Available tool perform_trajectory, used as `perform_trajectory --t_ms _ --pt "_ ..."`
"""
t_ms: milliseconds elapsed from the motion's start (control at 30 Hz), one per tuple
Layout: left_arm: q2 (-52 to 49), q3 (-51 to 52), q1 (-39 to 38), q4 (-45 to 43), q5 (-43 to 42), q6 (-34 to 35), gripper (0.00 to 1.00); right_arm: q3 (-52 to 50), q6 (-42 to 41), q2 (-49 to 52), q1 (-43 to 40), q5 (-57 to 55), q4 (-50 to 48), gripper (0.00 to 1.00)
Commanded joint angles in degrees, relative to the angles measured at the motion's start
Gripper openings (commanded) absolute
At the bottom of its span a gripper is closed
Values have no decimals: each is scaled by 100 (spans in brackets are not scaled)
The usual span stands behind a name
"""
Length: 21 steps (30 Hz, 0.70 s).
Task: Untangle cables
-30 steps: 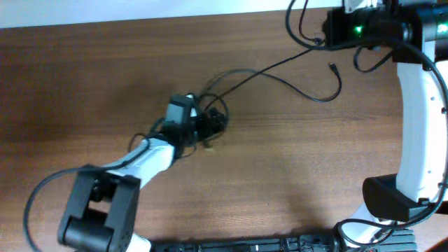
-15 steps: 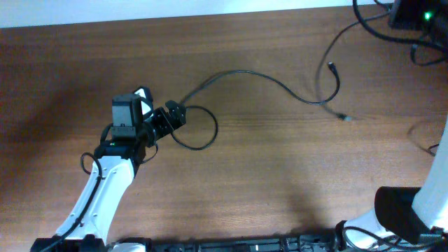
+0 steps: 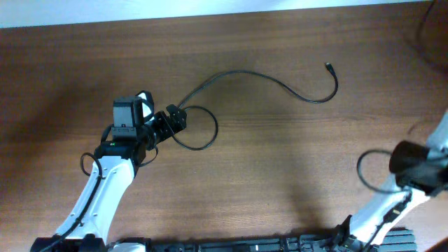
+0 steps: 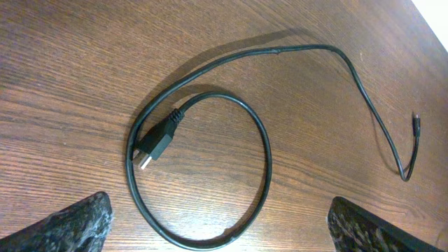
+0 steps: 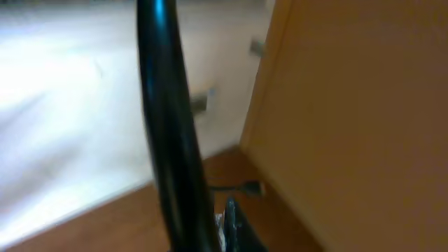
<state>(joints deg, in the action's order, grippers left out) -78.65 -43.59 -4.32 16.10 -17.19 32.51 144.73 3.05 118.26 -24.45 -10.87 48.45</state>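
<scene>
Left end effector (image 4: 220,217) open wide, low over cable (image 4: 268,159) loop; right end effector closed.

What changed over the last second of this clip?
The left gripper drew back leftward from the knot and is open, holding nothing. The right arm swung from the top right corner to the lower right, and the second cable went out of view with it. One cable remains, its loop beside the left gripper, unmoved over the last half second, as is the left arm.
</scene>
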Motion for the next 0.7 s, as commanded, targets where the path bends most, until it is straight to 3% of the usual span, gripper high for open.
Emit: perform_trajectory --t_ms 0,200,267,300,400,433,667 --pt "24 37 20 -7 -44 -92 99 -13 13 999 -188 234 323 4" --pt "24 37 20 -9 -44 -92 99 -13 15 2924 -201 232 426 4" --pt "24 37 20 -7 -44 -92 99 -17 13 3152 -232 234 431 8" --pt "24 37 20 -7 -44 -92 99 -17 13 3189 -236 232 422 24" --pt "24 37 20 -7 -44 -92 99 -17 -11 3176 -315 234 448 93" --pt "24 37 20 -9 -44 -92 99 -17 -50 3130 -339 251 573 100" --pt "24 37 20 -7 -44 -94 99 -15 -76 2037 -330 275 933 99"
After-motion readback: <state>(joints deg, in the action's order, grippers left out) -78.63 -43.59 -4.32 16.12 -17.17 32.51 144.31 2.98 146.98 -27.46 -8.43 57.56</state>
